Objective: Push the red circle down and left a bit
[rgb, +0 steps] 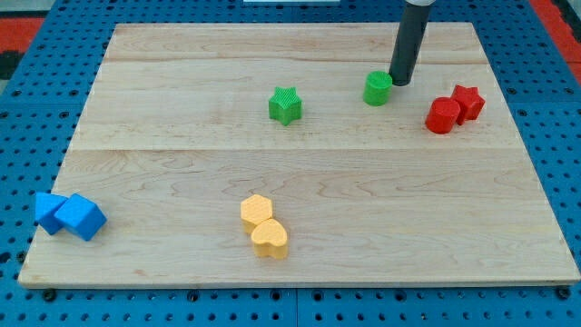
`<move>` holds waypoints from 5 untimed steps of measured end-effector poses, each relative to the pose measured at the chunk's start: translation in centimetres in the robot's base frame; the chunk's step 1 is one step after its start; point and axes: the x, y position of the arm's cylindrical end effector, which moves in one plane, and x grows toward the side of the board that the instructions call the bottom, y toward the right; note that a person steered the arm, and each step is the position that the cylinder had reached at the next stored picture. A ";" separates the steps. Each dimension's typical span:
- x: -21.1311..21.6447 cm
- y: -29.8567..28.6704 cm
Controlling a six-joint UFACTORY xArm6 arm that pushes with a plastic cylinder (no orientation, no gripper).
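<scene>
Red circle [443,116] sits at the tabletop's [182,163] right, touching the red star [467,103]. You'll find it light, rigid, slidey; press its upper-right face. My tip [399,82], holding nothing, touches the green cylinder [378,88].

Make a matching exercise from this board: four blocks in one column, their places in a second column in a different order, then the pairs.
Blocks:
1. green star
2. red circle
3. yellow heart
4. green cylinder

Places:
A. touching the red star, at the view's right
B. right beside my tip, on its left in the view
C. near the view's bottom, against the yellow hexagon
D. alone, left of the green cylinder in the view

Pairs: 1-D, 2-A, 3-C, 4-B
</scene>
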 end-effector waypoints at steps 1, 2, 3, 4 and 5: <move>0.5 2.5; 5.0 3.0; 9.4 2.8; 11.4 2.4; 14.3 3.3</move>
